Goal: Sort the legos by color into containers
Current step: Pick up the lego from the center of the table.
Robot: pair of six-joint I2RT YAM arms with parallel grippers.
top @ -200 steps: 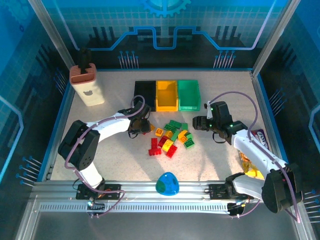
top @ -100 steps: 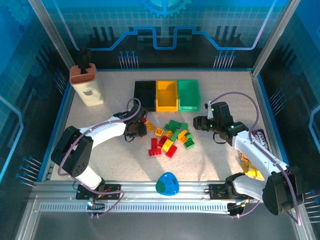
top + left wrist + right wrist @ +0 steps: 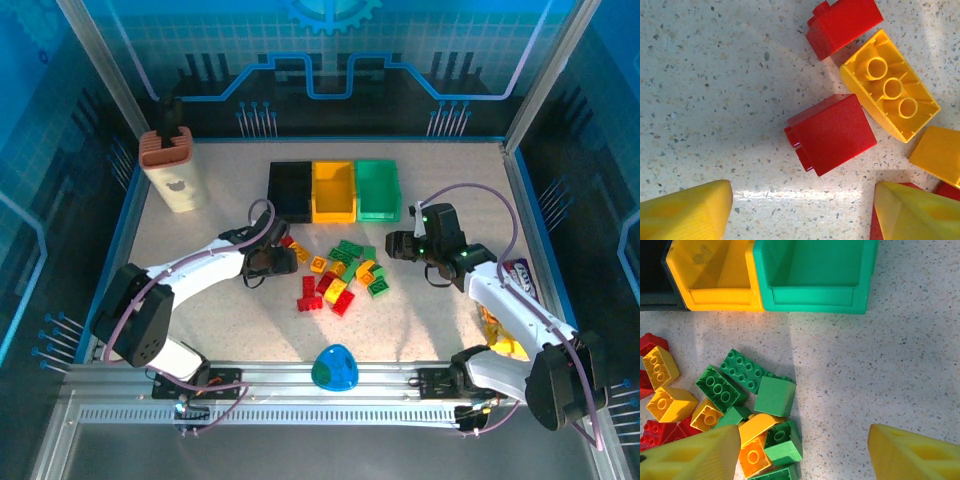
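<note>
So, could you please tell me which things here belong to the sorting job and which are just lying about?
Part of the job: legos, black bin, yellow bin, green bin.
Just lying about: blue-green egg, snack bags, beige block.

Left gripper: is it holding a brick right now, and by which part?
Nothing is held. The left gripper stands open over the table, and the nearest red brick lies free just ahead of its fingertips, untouched.
</note>
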